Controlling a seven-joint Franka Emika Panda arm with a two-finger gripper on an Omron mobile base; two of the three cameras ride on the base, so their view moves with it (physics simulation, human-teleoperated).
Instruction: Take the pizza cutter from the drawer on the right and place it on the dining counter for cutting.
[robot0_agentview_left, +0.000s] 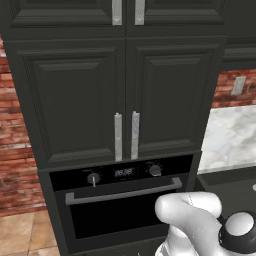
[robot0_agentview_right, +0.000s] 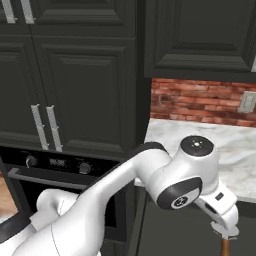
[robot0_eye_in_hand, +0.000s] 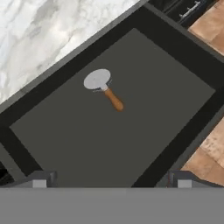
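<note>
The pizza cutter (robot0_eye_in_hand: 103, 87) lies flat on the dark grey floor of the open drawer (robot0_eye_in_hand: 87, 144), its round silver wheel toward the marble edge and its short brown handle pointing away from it. My gripper (robot0_eye_in_hand: 111, 181) hangs above the drawer looking down into it, open, with its two dark fingertips (robot0_eye_in_hand: 40, 179) wide apart and nothing between them. The cutter sits ahead of the fingertips, untouched. In the right base view the arm bends down at the lower right, over the space below the counter's edge. The dining counter is out of view.
A marble-topped counter (robot0_agentview_left: 232, 135) runs along the brick wall, just above the drawer. To its left stand tall dark cabinets (robot0_agentview_left: 70, 95) with silver handles over a built-in oven (robot0_agentview_left: 120, 200). Black drawer walls (robot0_eye_in_hand: 183, 48) ring the cutter. Tiled floor (robot0_eye_in_hand: 210, 22) lies beyond.
</note>
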